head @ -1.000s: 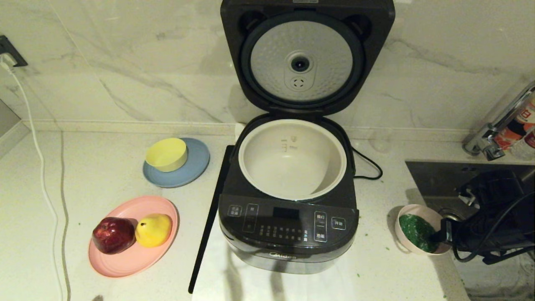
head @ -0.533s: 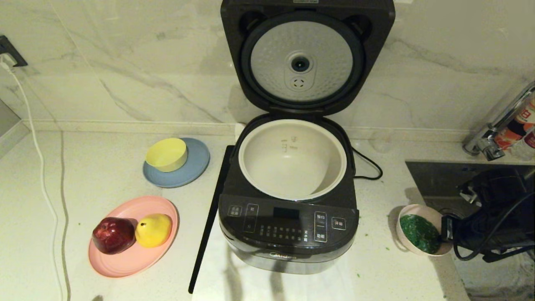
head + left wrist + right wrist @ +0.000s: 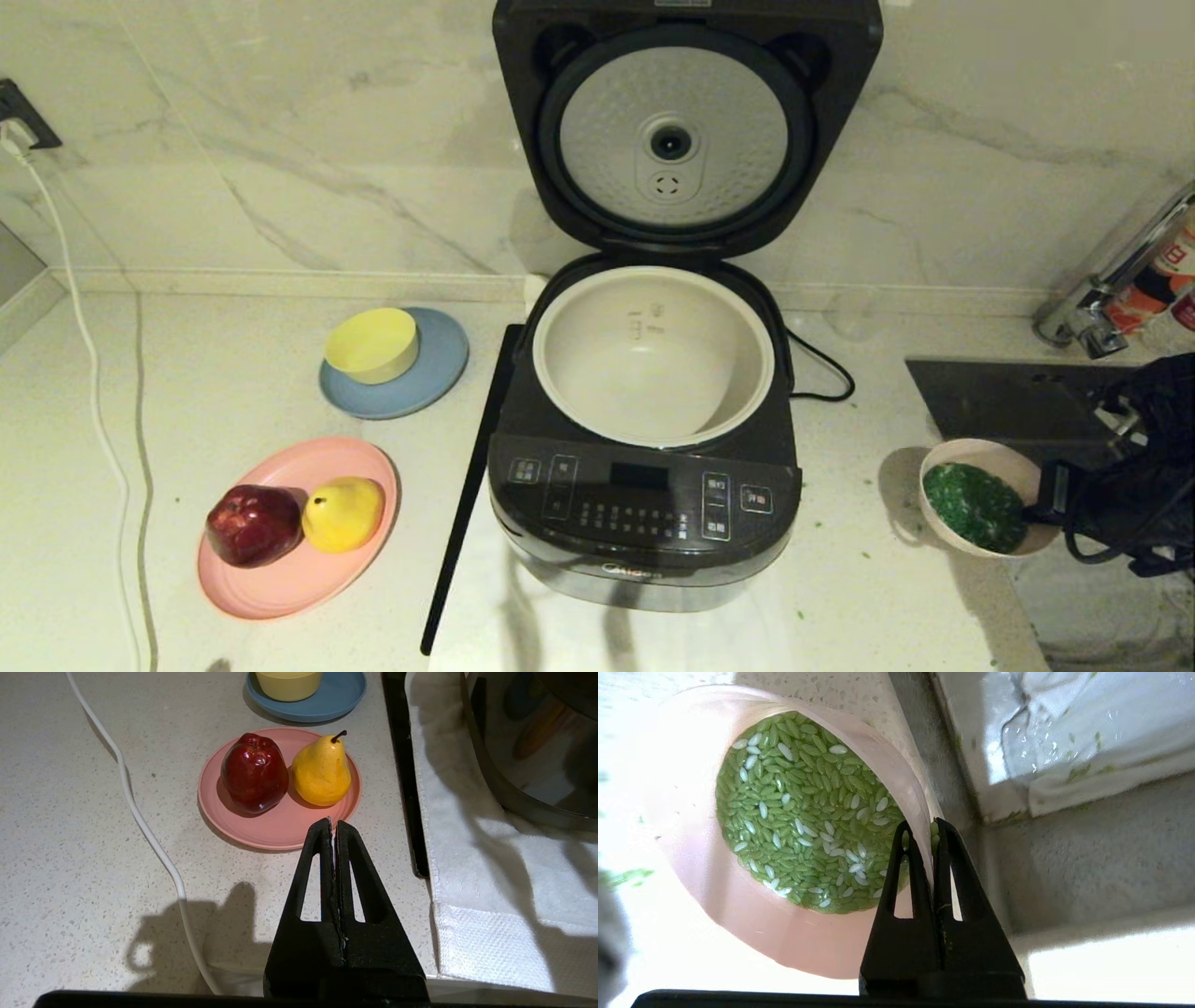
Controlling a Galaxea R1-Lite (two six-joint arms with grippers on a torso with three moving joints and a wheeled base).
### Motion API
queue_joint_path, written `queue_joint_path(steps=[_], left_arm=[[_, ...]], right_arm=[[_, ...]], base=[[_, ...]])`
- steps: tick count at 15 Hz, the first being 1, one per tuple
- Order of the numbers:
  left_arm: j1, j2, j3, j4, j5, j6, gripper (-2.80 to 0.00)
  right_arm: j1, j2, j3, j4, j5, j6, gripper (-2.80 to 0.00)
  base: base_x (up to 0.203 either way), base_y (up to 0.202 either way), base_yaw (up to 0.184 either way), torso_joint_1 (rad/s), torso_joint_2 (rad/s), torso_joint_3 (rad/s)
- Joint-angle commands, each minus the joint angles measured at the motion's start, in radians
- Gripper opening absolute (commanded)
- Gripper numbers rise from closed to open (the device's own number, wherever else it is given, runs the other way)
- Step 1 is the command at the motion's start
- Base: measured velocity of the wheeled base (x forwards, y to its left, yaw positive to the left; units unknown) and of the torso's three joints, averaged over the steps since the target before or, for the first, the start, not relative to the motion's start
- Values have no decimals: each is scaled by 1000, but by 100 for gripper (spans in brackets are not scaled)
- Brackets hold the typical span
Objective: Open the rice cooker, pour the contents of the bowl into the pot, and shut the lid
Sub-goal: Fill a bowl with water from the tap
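The rice cooker (image 3: 644, 523) stands mid-counter with its lid (image 3: 686, 131) swung up, dimpled silver underside showing. The off-white pot (image 3: 653, 355) sits empty inside. At the right, the pale pink bowl (image 3: 980, 495) hangs lifted off the counter beside the sink, holding green and white grains (image 3: 971, 506) (image 3: 803, 812). My right gripper (image 3: 1046, 504) (image 3: 927, 830) is shut on the bowl's rim (image 3: 920, 812), one finger inside, one outside. My left gripper (image 3: 332, 823) is shut and empty, low over the counter near the pink plate.
A pink plate (image 3: 299, 579) (image 3: 275, 830) carries a red apple (image 3: 252, 523) and yellow pear (image 3: 344, 513). A yellow bowl (image 3: 372, 343) sits on a blue plate (image 3: 434, 378). A white cable (image 3: 93, 392) runs at left. The sink (image 3: 1008, 401) and tap (image 3: 1111, 280) are at right.
My right gripper has lifted the pink bowl off the counter and carried it up and to the right. The cooker, the pot and the left arm have not moved.
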Motion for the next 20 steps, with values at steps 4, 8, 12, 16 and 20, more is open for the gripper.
queue_joint_path(steps=[4,8,12,16,20], left_arm=[[0,-1,8,0,0,0,-280],[0,-1,8,0,0,0,-280],[0,-1,8,0,0,0,-280],[0,-1,8,0,0,0,-280],[0,-1,8,1,0,0,-280]], right_arm=[[-185,-16,-71,55,81,6,-280],[-356,81,-124,64,134,7,-280],[-533,200,-212,67,199,7,-280],[-649,333,-305,57,221,1,-280],[-693,414,-395,65,262,6,-280]], base=[[0,0,0,0,0,0],[0,0,0,0,0,0],[0,0,0,0,0,0],[0,0,0,0,0,0],[0,0,0,0,0,0]])
